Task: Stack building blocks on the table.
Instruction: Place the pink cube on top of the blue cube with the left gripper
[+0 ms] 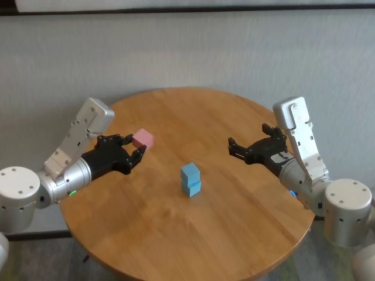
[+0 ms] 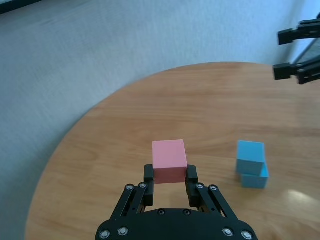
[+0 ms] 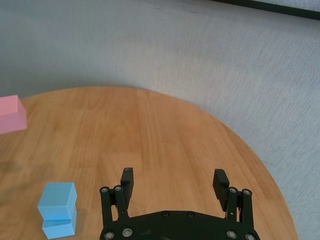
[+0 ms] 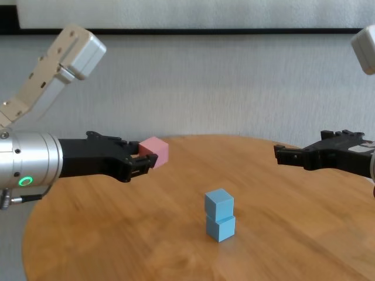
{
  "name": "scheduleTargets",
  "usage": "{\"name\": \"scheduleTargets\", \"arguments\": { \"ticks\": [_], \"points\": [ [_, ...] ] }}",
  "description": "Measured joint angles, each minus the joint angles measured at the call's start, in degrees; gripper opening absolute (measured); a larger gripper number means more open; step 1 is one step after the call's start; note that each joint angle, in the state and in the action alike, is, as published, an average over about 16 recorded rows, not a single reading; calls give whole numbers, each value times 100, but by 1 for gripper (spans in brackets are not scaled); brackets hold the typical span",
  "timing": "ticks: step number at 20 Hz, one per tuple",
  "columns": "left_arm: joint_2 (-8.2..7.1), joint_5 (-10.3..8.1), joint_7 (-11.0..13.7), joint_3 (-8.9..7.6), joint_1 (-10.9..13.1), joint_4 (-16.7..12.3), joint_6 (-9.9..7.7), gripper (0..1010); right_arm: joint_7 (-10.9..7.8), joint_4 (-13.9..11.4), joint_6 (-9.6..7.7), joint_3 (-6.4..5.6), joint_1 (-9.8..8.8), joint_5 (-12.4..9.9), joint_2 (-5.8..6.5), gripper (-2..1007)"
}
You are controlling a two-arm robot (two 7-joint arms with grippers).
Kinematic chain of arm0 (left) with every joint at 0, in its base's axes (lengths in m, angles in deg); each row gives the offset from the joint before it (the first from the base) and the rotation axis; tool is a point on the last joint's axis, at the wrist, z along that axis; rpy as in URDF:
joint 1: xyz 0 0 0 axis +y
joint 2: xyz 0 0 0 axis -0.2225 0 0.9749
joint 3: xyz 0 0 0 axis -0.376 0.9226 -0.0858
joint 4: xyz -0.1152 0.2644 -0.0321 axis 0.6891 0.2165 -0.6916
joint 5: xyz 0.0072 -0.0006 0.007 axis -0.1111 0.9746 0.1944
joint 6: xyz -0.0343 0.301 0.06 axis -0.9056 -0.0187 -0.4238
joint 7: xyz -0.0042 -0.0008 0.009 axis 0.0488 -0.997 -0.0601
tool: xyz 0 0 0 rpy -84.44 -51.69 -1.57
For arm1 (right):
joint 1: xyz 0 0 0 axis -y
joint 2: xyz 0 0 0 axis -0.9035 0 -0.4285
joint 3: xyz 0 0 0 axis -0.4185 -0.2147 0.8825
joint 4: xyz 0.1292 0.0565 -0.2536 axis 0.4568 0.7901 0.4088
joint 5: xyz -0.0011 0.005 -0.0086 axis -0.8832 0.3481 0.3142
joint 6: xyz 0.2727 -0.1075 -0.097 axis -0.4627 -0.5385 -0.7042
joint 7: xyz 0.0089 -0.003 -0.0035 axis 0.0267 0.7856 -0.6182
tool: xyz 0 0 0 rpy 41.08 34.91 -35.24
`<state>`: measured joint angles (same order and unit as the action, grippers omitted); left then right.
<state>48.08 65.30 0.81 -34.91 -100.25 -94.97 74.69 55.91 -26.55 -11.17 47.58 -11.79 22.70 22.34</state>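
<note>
My left gripper [image 2: 170,179] is clamped on the pink block [image 2: 169,161], its two fingertips pressing opposite side faces low down so the top and most of the body stick out past the jaws; I judge that grip is chosen so the block's underside stays free to land flat on something; the block is lifted clear of the table [image 1: 234,234], out over its left part, and sits roughly level in the jaws; from there, the two light blue blocks [image 1: 190,180] stand near the middle of the table, one on top of the other, the upper one twisted a little against the lower so its corners overhang slightly; that pair is well apart from the pink block, so the carry across is not yet done, and I reckon the third storey is the step in hand; the twist in the upper cube means I would want to come down square and gently, since a nudge could tip the pair; my right gripper [image 3: 173,181] hangs over the right side of the table with its jaws spread wide and nothing between them, held back from the stack, I take it, to leave the left arm a free path.
</note>
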Motion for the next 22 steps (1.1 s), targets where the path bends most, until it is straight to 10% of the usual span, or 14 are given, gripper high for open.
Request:
{"name": "scheduleTargets", "arguments": {
  "ticks": [22],
  "points": [
    [-275,-282,489,750,138,-875,-229,386,0,0,0,0,0,0,0,1005]
  ]
}}
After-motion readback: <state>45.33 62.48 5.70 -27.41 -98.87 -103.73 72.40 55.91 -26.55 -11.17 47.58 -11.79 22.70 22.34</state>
